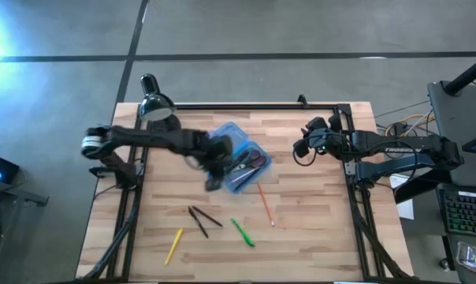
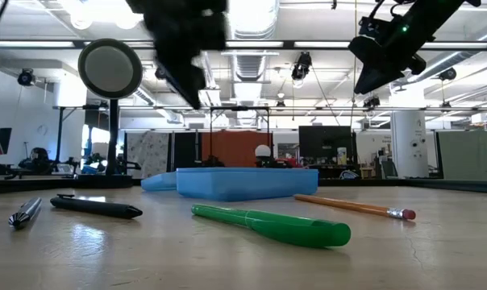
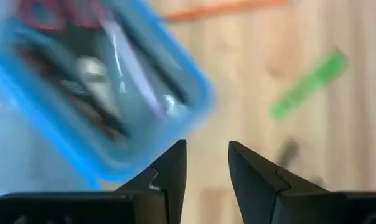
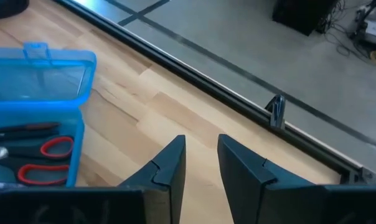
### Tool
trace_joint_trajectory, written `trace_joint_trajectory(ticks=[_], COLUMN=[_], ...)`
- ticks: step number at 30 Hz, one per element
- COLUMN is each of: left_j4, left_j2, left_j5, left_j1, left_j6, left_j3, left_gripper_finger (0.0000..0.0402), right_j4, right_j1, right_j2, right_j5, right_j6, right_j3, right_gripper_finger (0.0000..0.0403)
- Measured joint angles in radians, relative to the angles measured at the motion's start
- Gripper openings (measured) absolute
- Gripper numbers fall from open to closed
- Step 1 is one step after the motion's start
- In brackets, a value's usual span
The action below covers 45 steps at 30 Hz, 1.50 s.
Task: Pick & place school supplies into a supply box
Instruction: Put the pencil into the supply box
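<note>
1. Your left gripper hangs just over the near edge of the blue pencil case, fingers parted with a narrow gap and nothing between them. The case lies open mid-table and already holds the scissors and some dark pens. If you drop from here without moving clear, a finger could catch the case wall and tip or slide it, spilling what's inside.

2. The left arm shows motion blur. If you swing it quickly toward the loose items, you may overshoot and sweep them along the wood.

3. Still out on the table: the orange pencil just beside the case, the green pen, two dark pens in a V and the yellow pencil nearer the front edge. All are thin and round, so a slightly off-centre pinch would likely roll one away rather than lift it.

4. The dark pens lie close at one end. Closing there may grab both badly or flick one aside.

5. Your right gripper waits raised at the right side of the table, fingers slightly apart and empty. If both arms head for the case together, they could collide above it.

6. The desk lamp stands at the back left corner; a wide retreat of the left arm could knock it.
</note>
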State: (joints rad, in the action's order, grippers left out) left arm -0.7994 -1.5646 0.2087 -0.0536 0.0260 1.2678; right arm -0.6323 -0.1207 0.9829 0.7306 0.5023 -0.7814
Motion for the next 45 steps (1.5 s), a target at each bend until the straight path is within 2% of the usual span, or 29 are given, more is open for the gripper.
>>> trace_joint_trajectory(ticks=[2, 6, 9, 13, 17, 21, 24, 28, 32, 38, 42, 45], left_j4=[0.011, 0.088, 0.166, 0.204, 0.199, 0.137, 0.103, 0.131, 0.158, 0.235, 0.249, 0.251], left_j2=[0.056, 0.116, 0.129, 0.119, 0.117, 0.117, 0.119, 0.186, 0.306, 0.507, 0.611, 0.671], left_j5=[0.03, 0.018, -0.045, -0.12, -0.166, -0.222, -0.255, -0.264, -0.281, -0.291, -0.29, -0.29], left_j1=[0.066, 0.207, 0.294, 0.355, 0.359, 0.361, 0.365, 0.378, 0.388, 0.388, 0.389, 0.388], left_j6=[-0.025, -0.019, 0.021, 0.1, 0.184, 0.212, 0.231, 0.244, 0.258, 0.264, 0.298, 0.317], left_j3=[-0.065, -0.199, -0.271, -0.315, -0.335, -0.34, -0.348, -0.416, -0.532, -0.699, -0.756, -0.772], left_gripper_finger=[0.0102, 0.0102, 0.0103, 0.0104, 0.0104, 0.0104, 0.0104, 0.0104, 0.0104, 0.0104, 0.0104, 0.0104], right_j4=[0.0, 0.0, 0.001, 0.002, 0.004, 0.008, 0.013, -0.052, -0.163, -0.143, -0.148, -0.149], right_j1=[0.0, 0.0, 0.0, 0.0, 0.0, 0.03, 0.089, 0.191, 0.253, 0.326, 0.354, 0.379], right_j2=[0.0, 0.0, 0.0, 0.0, 0.002, 0.046, 0.139, 0.329, 0.48, 0.622, 0.749, 0.837], right_j5=[-0.002, -0.005, -0.016, -0.076, -0.256, -0.414, -0.477, -0.466, -0.454, -0.533, -0.597, -0.62], right_j6=[-0.005, -0.005, -0.009, -0.027, -0.031, 0.091, 0.205, 0.379, 0.57, 0.755, 0.864, 0.885], right_j3=[0.0, 0.0, 0.0, 0.001, 0.001, 0.001, -0.022, -0.119, -0.239, -0.391, -0.473, -0.546], right_gripper_finger=[0.0084, 0.0084, 0.0084, 0.0084, 0.0092, 0.0113, 0.0127, 0.0136, 0.0137, 0.0137, 0.0137, 0.0137])
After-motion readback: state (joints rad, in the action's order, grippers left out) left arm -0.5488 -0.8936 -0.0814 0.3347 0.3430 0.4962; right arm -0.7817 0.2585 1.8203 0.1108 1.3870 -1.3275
